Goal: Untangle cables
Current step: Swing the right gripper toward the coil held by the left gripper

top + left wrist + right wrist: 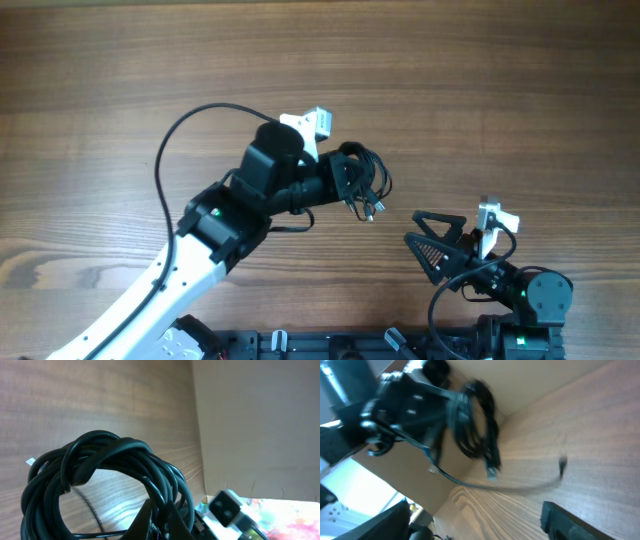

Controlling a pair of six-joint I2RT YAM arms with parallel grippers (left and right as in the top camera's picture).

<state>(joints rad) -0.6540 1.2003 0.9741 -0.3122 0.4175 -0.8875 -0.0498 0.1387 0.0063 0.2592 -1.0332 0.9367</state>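
Observation:
The cables (pixel 372 172) form a knotted black bundle hanging from my left gripper (pixel 348 186) above the table's middle, with small plug ends (pixel 372 210) dangling below it. In the left wrist view the coil (pixel 100 472) fills the lower left of the frame, the dark fingers (pixel 150 520) are shut on its strands, and a plug (pixel 227 507) hangs at the right. My right gripper (pixel 411 226) stands open just right of the bundle, apart from it and holding nothing. In the right wrist view the bundle (pixel 475 420) and a plug (pixel 492 467) hang ahead of my right gripper (pixel 475 525).
The wooden table (pixel 500 80) stretches around both arms. A thick black arm cable (pixel 165 150) arcs off the left arm. A black frame (pixel 330 345) runs along the front edge. A tan panel (pixel 250 425) stands past the table's edge.

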